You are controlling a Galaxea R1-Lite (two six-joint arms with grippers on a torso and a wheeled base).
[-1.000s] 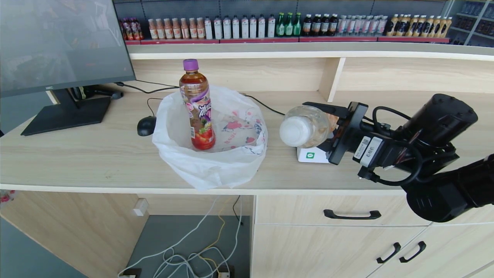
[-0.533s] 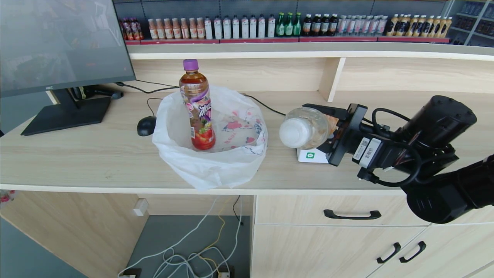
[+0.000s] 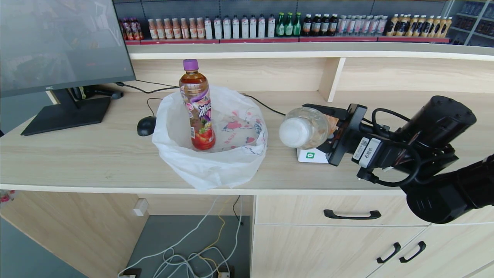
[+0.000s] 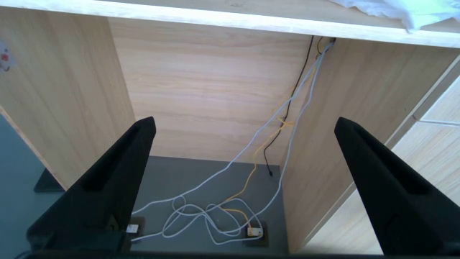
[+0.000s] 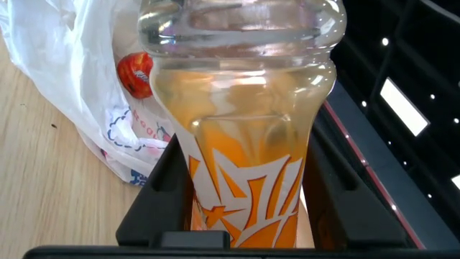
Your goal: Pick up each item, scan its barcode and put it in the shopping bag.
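Observation:
My right gripper [image 3: 326,125] is shut on a clear bottle with a white cap [image 3: 305,128] and an orange label [image 5: 248,194], held on its side over the white barcode scanner [image 3: 310,156] on the counter. The cap points toward the white shopping bag [image 3: 210,154], which lies open to the left. A red tea bottle with a purple cap [image 3: 197,106] stands upright inside the bag. My left gripper [image 4: 241,187] hangs open below the counter, facing the cables on the floor.
A monitor [image 3: 58,42] on its stand sits at the counter's far left, with a black mouse [image 3: 146,125] beside the bag. A raised wooden shelf [image 3: 332,73] runs behind. Drawers [image 3: 351,214] lie under the counter edge.
The right gripper with the clear bottle has not moved. Nor has anything else.

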